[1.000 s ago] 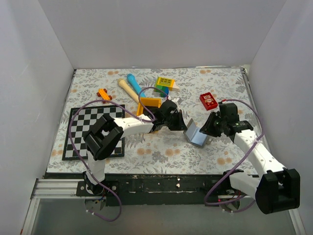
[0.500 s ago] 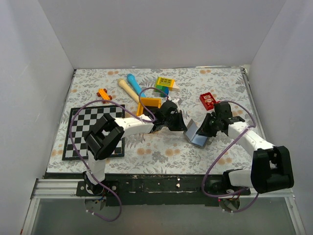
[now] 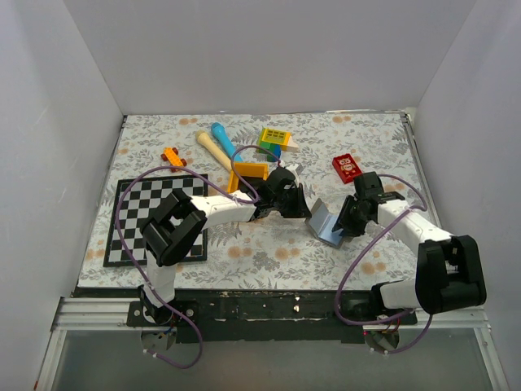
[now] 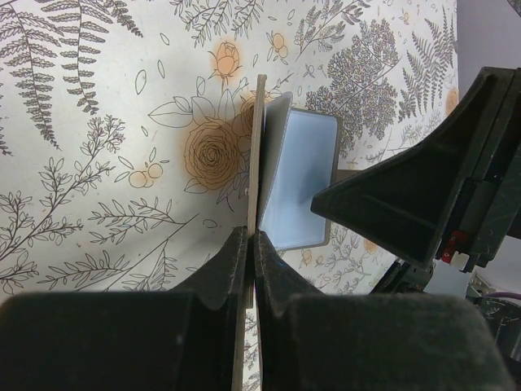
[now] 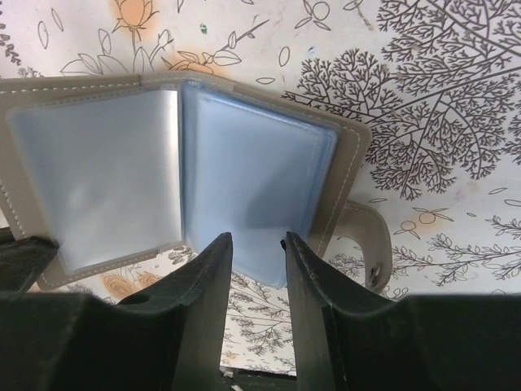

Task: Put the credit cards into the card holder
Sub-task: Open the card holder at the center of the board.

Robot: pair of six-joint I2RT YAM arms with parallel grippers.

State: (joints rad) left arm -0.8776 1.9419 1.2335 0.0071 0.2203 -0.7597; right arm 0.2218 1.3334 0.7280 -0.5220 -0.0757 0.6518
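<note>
card holder [image 3: 328,226] open, one flap upright — left gripper [image 4: 251,238] clamps it; right gripper [image 5: 256,248] part-open, holding nothing.

Behind the matte black left pincer [image 4: 250,239] and right pincer [image 5: 256,244], white tubular arms [image 3: 220,208] with blocky black joints trail purple cables [image 3: 118,210].

Card holder's [image 5: 244,163] lower edge hiding behind the right fingers [image 5: 195,326], its left edge running out of view
</note>
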